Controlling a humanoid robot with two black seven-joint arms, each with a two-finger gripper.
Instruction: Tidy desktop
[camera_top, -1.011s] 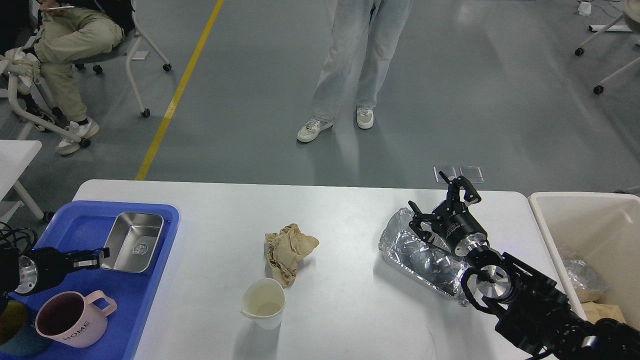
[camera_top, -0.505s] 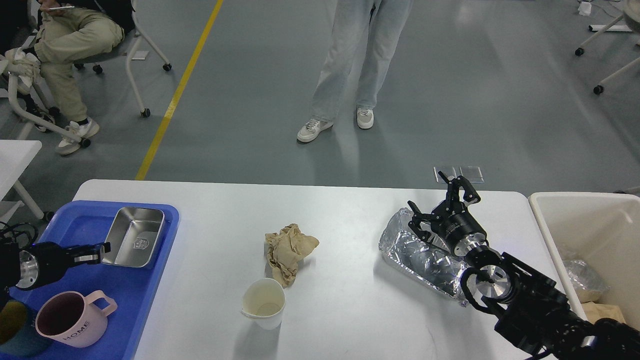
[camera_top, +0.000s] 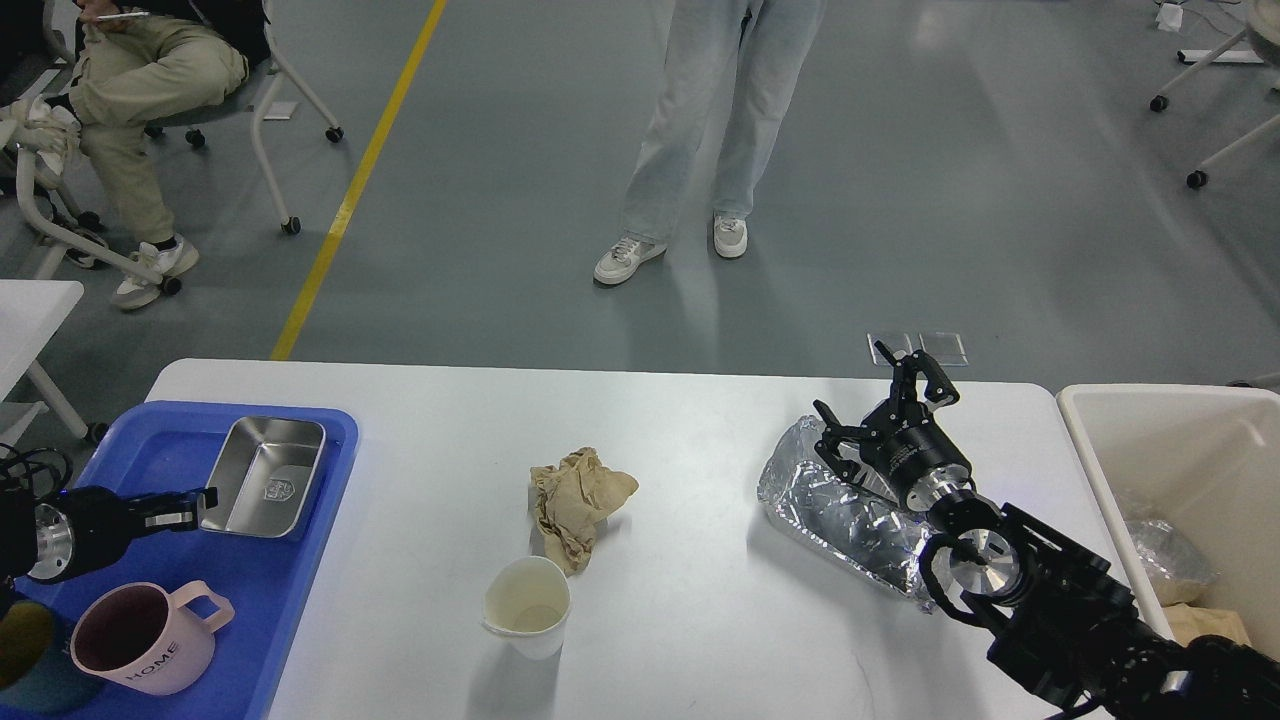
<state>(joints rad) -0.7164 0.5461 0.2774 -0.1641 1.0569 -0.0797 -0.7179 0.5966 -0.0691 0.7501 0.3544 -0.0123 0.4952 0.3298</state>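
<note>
Since a second ago, the left gripper (camera_top: 190, 507) has risen slightly, and the steel dish (camera_top: 263, 477) is sitting a little farther left on the blue tray (camera_top: 290, 610). Its fingers are looking close together, but I cannot tell if they are pinching anything. The right gripper (camera_top: 880, 405) is staying above the far end of the foil bag (camera_top: 838, 515), with its fingers spread apart and holding nothing.

That shiny bag is lying on the right side of the bench (camera_top: 700, 620), near the cream bin (camera_top: 1100, 440). I am guessing it is light, crinkly and slippery, so pinching a puffy end may work best. The brown paper wad (camera_top: 577, 503) is lying in the middle, soft and squashy, easy to pinch anywhere. Just in front of it, the paper cup (camera_top: 527, 606) is standing upright; it is thin, so a gentle squeeze on the rim seems safest.

The bench is white, smooth and flat. Behind it, a person (camera_top: 710, 120) is standing on the grey floor.
</note>
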